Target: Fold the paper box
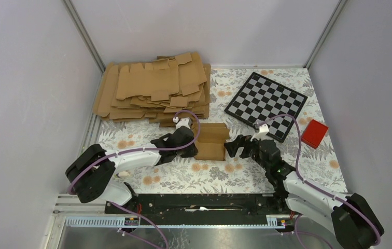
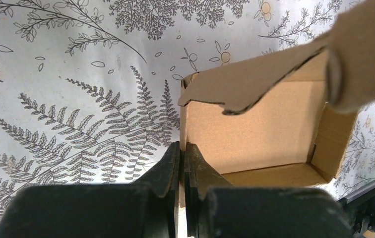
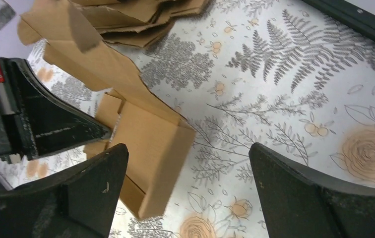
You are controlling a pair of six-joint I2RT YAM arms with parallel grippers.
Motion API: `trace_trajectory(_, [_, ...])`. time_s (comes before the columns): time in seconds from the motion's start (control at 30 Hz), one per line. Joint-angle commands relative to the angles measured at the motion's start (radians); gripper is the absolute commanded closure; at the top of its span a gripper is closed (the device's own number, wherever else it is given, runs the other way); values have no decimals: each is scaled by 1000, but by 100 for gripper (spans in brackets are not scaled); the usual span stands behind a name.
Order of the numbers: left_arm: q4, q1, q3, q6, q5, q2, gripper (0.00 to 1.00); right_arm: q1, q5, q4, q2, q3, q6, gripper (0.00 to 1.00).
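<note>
Paper box (image 1: 210,141), part-folded with top open, sits on worktop (image 1: 209,176) just left of chessboard (image 1: 266,104). Left fingers (image 2: 175,158) pressed together, pinching one box wall. Right fingers (image 1: 233,149) spread wide, gripping nothing, beside chessboard's near corner.

paper box (image 1: 212,141): left edge hidden under the left gripper (image 1: 193,141) in the top view
upper flap (image 2: 364,49): blurred in the left wrist view, cut off by the top and right edges
left fingers (image 2: 168,168): bases cut off at the bottom edge; the box wall pinched between them mostly hidden
pile of blanks (image 3: 136,12): right wrist view shows only its near edge, the rest cut off at the top
checkerboard (image 1: 266,101): near edge partly hidden behind the right arm (image 1: 287,179)
</note>
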Motion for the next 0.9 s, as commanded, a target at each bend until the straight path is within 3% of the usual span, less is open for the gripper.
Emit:
trace_trajectory(0.0, [33,-2,6,22,-4,-12,100,-5,59,96,-75,-33,-36,0])
trace_trajectory(0.17, [127,0,-37,27,47,-26,100,-6,30,159,-62,-69,-16,0])
trace_trajectory(0.6, [115,-1,-66,15,23,-56,97,-5,-24,165,-46,-59,-31,1])
trace_trajectory(0.77, [119,-2,-70,33,18,-61,97,-6,-111,207,-2,-38,-48,1])
trace_trajectory(0.87, [122,-2,-71,46,29,-63,98,-7,-75,156,24,5,-64,2])
